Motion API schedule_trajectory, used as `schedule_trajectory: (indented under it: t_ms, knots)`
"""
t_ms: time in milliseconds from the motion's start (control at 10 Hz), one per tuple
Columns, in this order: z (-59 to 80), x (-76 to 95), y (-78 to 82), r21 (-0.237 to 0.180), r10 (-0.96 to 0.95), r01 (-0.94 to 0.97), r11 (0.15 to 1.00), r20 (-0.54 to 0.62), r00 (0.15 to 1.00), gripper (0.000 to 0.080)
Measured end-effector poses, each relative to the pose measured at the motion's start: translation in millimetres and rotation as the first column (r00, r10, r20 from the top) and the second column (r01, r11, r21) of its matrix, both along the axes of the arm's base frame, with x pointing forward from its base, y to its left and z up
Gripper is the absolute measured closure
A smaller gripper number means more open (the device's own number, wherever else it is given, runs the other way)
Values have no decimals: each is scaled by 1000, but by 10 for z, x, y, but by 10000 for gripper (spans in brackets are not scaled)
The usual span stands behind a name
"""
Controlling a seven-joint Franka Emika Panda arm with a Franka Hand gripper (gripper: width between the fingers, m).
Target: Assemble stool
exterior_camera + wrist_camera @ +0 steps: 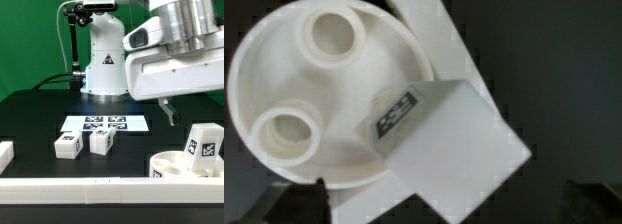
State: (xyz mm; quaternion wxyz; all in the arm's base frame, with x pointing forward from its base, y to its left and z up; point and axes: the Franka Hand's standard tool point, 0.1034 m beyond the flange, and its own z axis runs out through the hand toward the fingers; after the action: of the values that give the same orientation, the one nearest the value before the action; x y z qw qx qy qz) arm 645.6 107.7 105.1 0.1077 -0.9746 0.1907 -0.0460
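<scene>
The seat lies at the table's front corner on the exterior view's right, close to the front border bar. One leg stands at the seat's rim; whether it rests on the rim or just beside it cannot be told. Two other legs lie on their sides near the table's middle, just beside each other, in front of the marker board. The gripper hangs above the seat, its fingers spread and pinching nothing. Bare black surface lies open toward the left edge.
</scene>
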Motion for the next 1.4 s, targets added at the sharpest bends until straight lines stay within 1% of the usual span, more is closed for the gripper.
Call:
schedule_trajectory:
  t_ms: [100, 200, 300, 400, 600, 900, 1100, 1300, 1400]
  knots:
    - [4, -4, 37, -16, 95, -95, 995, 19, 995, 150]
    - [-9, -13, 41, -37, 212, -210, 977, 42, 976, 150]
    - [-25, -29, 36, -49, 279, -277, 960, 50, 959, 150]
    - [-12, -29, 48, -53, 297, -295, 954, 55, 953, 150]
    - [-14, -28, 36, -74, 394, -389, 918, 68, 917, 150]
    - [-30, -30, 15, -118, 572, -562, 819, 85, 816, 150]
    - [-44, -35, 34, -174, 691, -673, 719, 72, 719, 150]
    - [-27, -32, 97, -248, 839, -808, 534, 43, 542, 150]
    - [-33, -43, 115, -258, 876, -843, 473, 34, 481, 150]
